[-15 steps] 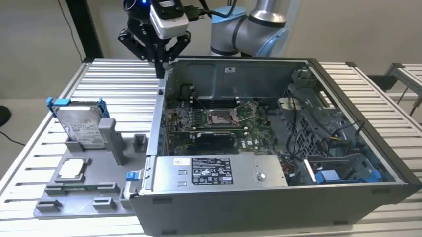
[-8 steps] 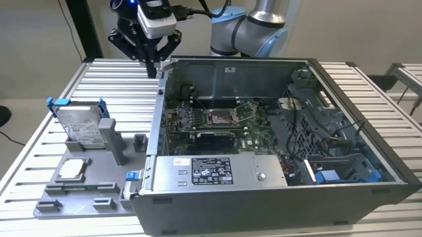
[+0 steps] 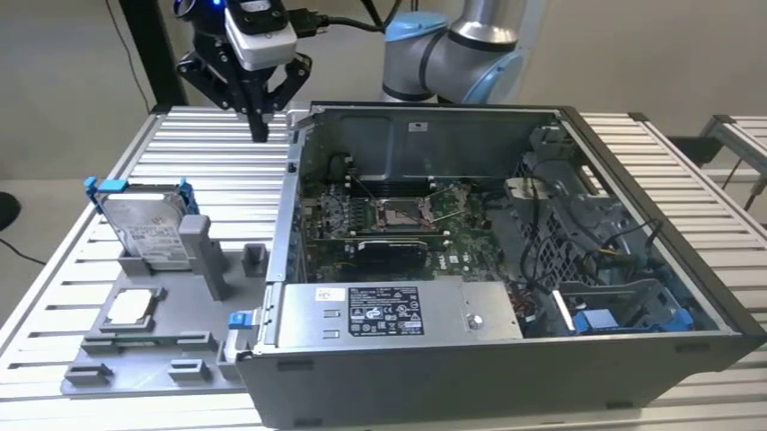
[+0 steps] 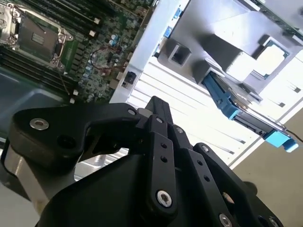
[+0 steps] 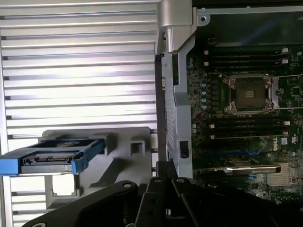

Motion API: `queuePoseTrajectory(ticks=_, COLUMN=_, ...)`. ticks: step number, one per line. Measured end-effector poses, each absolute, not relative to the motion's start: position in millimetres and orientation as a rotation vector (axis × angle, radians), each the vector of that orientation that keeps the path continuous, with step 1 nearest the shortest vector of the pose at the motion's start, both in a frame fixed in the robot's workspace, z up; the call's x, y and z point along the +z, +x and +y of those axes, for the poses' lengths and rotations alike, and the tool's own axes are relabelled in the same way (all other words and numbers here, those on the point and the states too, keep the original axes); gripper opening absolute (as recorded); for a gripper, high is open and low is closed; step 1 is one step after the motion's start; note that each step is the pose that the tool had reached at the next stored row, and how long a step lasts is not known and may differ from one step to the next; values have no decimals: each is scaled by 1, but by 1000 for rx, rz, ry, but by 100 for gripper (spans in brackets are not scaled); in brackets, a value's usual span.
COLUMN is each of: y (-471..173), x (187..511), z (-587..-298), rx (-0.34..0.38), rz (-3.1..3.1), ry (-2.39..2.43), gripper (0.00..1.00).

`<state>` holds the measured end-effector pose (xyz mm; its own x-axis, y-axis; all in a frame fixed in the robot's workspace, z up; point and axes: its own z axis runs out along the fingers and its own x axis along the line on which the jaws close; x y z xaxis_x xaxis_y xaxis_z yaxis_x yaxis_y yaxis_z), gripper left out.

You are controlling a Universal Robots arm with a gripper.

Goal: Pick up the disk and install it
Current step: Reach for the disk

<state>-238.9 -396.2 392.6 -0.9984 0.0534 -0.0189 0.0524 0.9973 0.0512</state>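
Note:
The disk is a silver drive with a white label in a blue bracket. It stands on edge in a grey holder at the exterior view's left. My gripper hangs above the slatted table behind the disk, beside the case's corner, with its black fingers shut on nothing. In the first wrist view the disk shows edge-on, apart from my gripper. In the second wrist view the disk's blue bracket lies beyond my gripper.
An open computer case takes up the middle and the exterior view's right, with its motherboard exposed. A silver box with a black label sits along its front. A small square chip rests on the grey fixture. The slatted table surrounds them.

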Motion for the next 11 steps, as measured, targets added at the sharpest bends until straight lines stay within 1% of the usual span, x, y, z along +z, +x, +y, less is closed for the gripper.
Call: queuePoseTrajectory(ticks=11, y=-265, x=393, z=-396, rx=79, rz=3120, ry=77, gripper=0)
